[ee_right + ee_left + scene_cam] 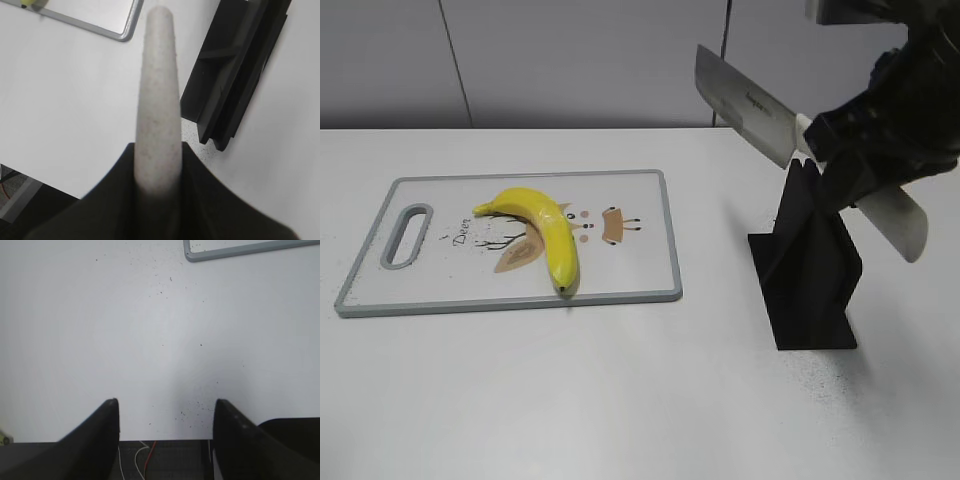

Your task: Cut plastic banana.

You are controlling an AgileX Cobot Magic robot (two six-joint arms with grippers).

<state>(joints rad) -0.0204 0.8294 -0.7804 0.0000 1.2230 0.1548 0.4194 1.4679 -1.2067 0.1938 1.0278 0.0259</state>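
A yellow plastic banana (542,228) lies on a white cutting board (630,250) with a grey rim, at the left of the table. My right gripper (842,138) is shut on a knife and holds it in the air above the black knife stand (810,270), blade (745,105) pointing up-left and pale handle (898,222) down-right. In the right wrist view the handle (157,90) runs between my shut jaws (157,150); the banana's tip (27,2) barely shows. My left gripper (166,407) is open and empty over the table's near edge. It does not show in the exterior view.
The knife stand also shows in the right wrist view (240,70), right of the handle. A corner of the cutting board shows in the left wrist view (240,249) and in the right wrist view (100,22). Cables hang below the table edge (150,460).
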